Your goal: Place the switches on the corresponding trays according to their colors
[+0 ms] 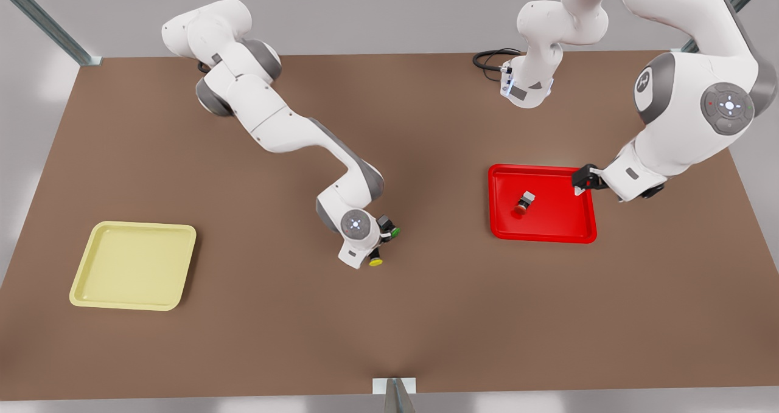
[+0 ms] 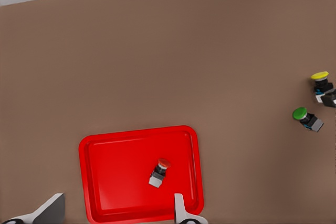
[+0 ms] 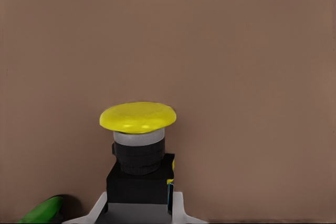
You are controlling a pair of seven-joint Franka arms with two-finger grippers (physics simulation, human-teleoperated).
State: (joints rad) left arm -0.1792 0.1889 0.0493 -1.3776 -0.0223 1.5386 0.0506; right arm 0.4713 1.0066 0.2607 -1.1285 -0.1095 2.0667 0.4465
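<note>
The red switch lies on its side inside the red tray. My left gripper hangs open over that tray's edge at the front view's right, and holds nothing. Near the table's middle, my right gripper is shut on the dark body of the yellow switch. The pale yellow tray sits empty at the front view's left, far from both grippers.
A green-capped switch lies on the table right beside the right gripper. A black cable coils at the far table edge. Brown tabletop stretches between the two trays.
</note>
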